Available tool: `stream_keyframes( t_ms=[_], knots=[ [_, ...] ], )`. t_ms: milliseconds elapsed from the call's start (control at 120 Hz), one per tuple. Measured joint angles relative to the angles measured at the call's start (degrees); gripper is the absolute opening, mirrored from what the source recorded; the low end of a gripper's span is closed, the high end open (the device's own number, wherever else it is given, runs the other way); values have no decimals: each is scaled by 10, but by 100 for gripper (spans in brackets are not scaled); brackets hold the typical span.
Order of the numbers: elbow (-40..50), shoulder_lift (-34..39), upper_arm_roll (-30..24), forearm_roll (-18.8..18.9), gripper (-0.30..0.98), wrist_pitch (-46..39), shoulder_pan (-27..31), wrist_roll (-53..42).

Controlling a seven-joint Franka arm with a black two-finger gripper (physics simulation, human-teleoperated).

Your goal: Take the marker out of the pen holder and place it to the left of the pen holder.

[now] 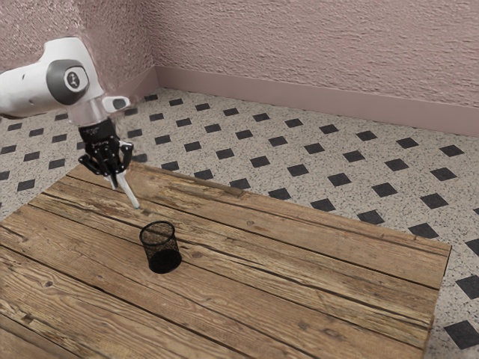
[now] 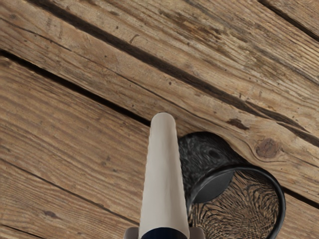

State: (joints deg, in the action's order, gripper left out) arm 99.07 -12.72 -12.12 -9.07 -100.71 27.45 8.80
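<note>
White marker (image 1: pixel 129 194), clamped in our gripper (image 1: pixel 115 177): long axis slants down twd. ext. view's right; mesh pen holder (image 1: pixel 153 251) lower, nr. but apart f. its tip.

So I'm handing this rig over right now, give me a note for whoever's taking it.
Gripper: shut on the marker, one finger on each side of it near its end.
Marker: out of the pen holder, held in the air at a slant.
Pen holder: upright and empty on the wooden table.
Done: marker is out of the holder.
Left: lower it to the table on the left of the pen holder, open the gripper, back off. I'd keep it wide of the rim on the way.
</note>
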Motion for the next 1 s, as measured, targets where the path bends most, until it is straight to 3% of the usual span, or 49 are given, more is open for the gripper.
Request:
stream_keyframes(
  t_ms=[67, 475, 592, 725, 792, 833, 850, 933, 1000],
  knots=[
    [-16, -34, -10, -20, -3, 4, 46, -6],
    [-22, -199, -269, -75, 1, 20, 365, -40],
    [-22, -252, -290, -79, 4, 24, 407, -47],
    [-19, -286, -290, -75, 22, 24, 427, -57],
    [-11, -264, -289, -70, 32, 26, 428, -61],
    [0, -188, -270, -65, 39, 33, 385, -63],
    [3, -142, -239, -63, 41, 38, 338, -64],
    [4, 58, -14, -47, 50, 63, 12, -67],
    [-27, 122, 98, -23, 55, 84, -217, -70]
  ],
)
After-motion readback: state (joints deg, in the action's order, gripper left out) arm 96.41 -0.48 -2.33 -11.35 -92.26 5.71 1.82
